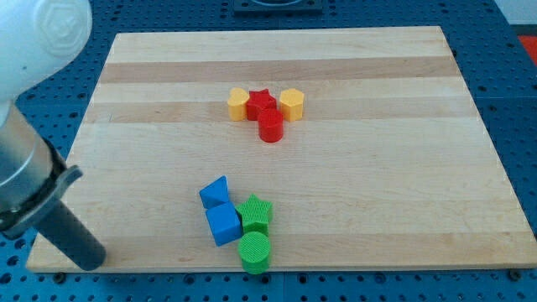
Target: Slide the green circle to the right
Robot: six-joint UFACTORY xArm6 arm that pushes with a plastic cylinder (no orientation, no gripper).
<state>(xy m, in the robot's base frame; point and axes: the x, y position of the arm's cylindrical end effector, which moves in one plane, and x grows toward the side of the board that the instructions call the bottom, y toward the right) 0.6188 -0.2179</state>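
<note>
The green circle point(254, 252) sits at the counter's point(403, 168) bottom edge, a little left of its middle. Touching it just above is a green star point(254, 215), with a blue cube point(223, 224) against the star's left side and a blue triangular block point(215, 192) above that. Near the counter's top middle, a red star point(261, 104) stands between two yellow blocks point(238, 104) point(291, 103), with a red cylinder point(269, 127) below it. The rod's tip point(91, 262) rests at the bottom-left corner, well apart from the green circle. This end effector is a bare rod, with no jaws and nothing held.
</note>
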